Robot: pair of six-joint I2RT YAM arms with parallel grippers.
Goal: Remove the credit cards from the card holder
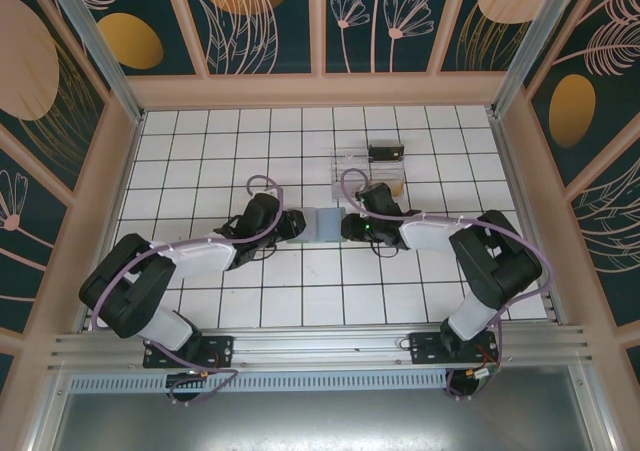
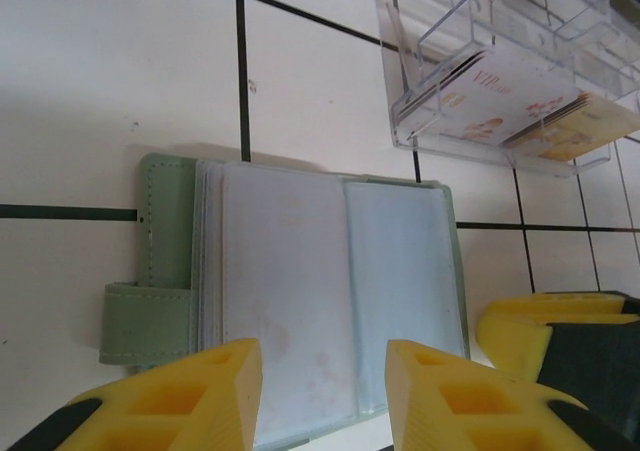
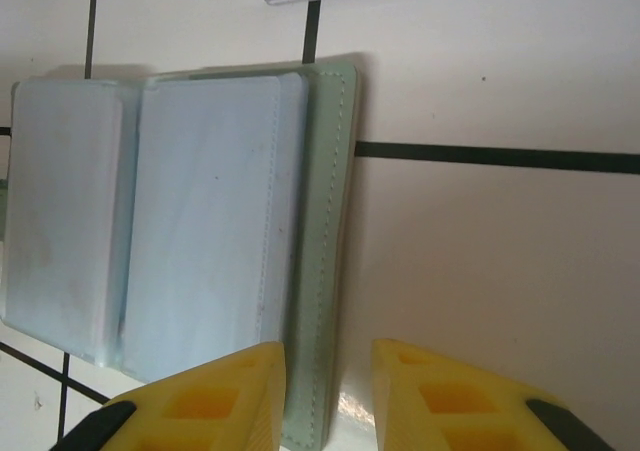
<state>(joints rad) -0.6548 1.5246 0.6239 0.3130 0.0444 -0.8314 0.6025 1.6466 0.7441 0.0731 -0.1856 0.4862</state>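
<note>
The card holder (image 1: 323, 224) lies open and flat on the tiles between my two grippers. In the left wrist view the card holder (image 2: 300, 261) shows milky clear sleeves and a grey-green cover with a strap at its left. Faint pink marks show through one sleeve; I cannot tell whether credit cards are inside. My left gripper (image 2: 322, 381) is open, its yellow fingers (image 2: 200, 396) apart over the holder's near edge. My right gripper (image 3: 328, 386) is open and straddles the stitched green edge of the card holder (image 3: 320, 221), with a gap on the right side.
A clear plastic tray (image 1: 350, 166) stands just behind the holder, with printed cards (image 2: 500, 106) leaning in it and a small black box (image 1: 385, 152) at its far end. The right gripper's yellow finger (image 2: 530, 321) shows beside the holder. Wooden walls ring the tiled table.
</note>
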